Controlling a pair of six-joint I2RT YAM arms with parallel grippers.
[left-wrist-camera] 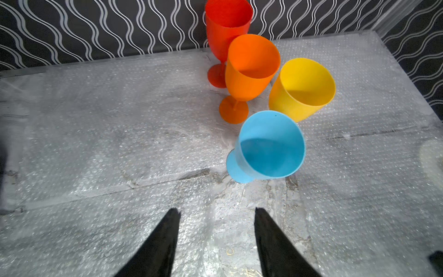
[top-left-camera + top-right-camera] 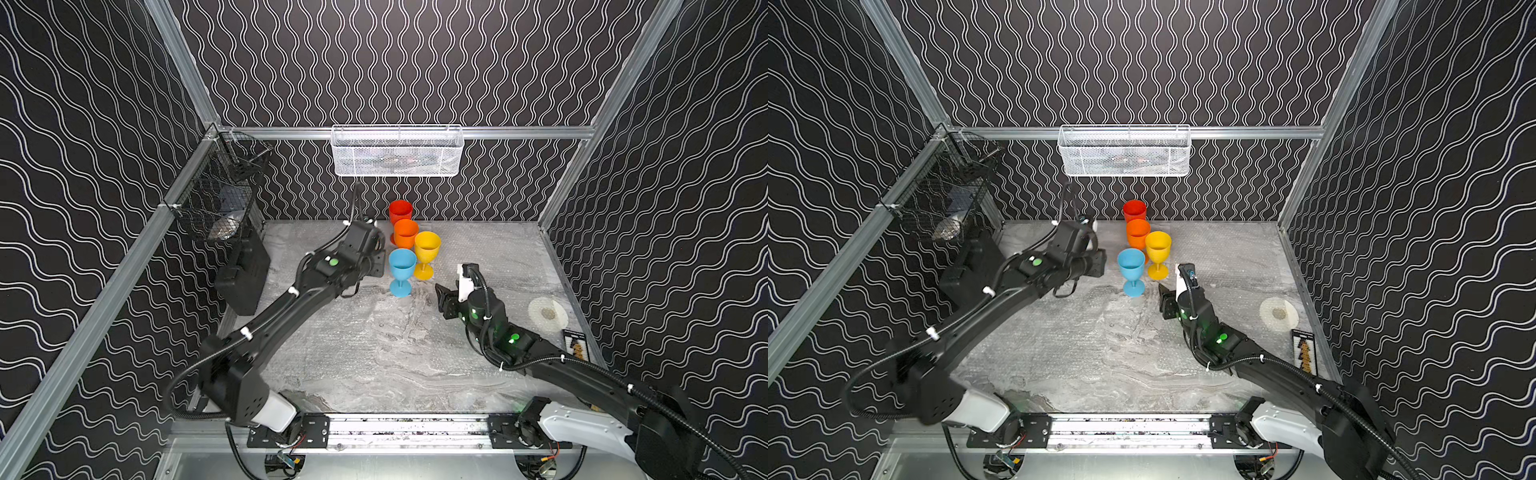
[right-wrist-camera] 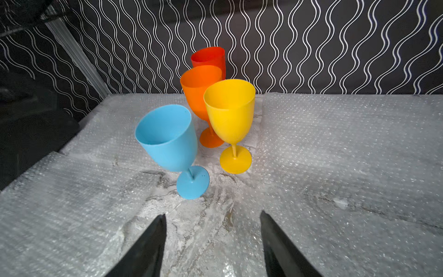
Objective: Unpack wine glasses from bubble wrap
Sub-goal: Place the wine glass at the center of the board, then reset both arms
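Standing unwrapped: four wine glasses (image 2: 405,237)

— Where do the top views sit?
— High over the near edge, side by side, looking down toward the far wall (image 2: 395,62). Both take in the whole table (image 2: 374,365).
— And the wrists?
— Low and close. The left one looks far and right past the left gripper (image 1: 217,212), the right one far and left past the right gripper (image 3: 213,215). Both share the four wine glasses (image 1: 251,69).
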